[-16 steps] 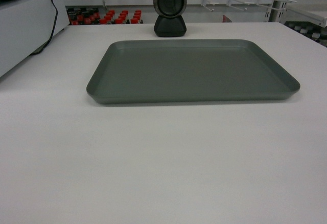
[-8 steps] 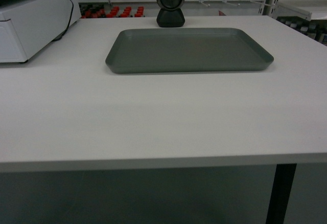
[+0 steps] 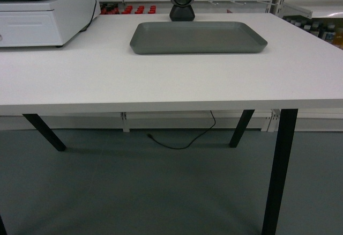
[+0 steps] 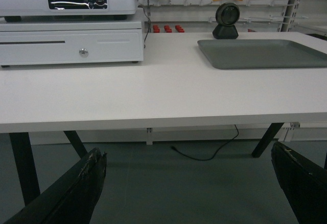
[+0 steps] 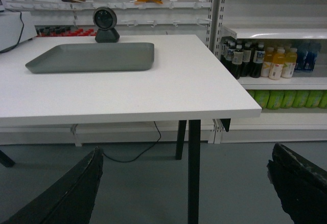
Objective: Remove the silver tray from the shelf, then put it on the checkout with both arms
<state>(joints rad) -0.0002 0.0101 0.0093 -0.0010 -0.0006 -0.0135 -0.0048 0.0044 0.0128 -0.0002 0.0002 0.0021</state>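
silver tray on checkout, grey floor

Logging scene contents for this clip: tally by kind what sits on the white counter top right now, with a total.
Grey-silver rectangular metal tray: 1
Black round-headed scanner on a stand: 1
White cash drawer with a register unit on top: 1
Total: 3 things on the white counter top

The silver tray runs off the left wrist view's right edge; the cash drawer is cropped at the head view's left.
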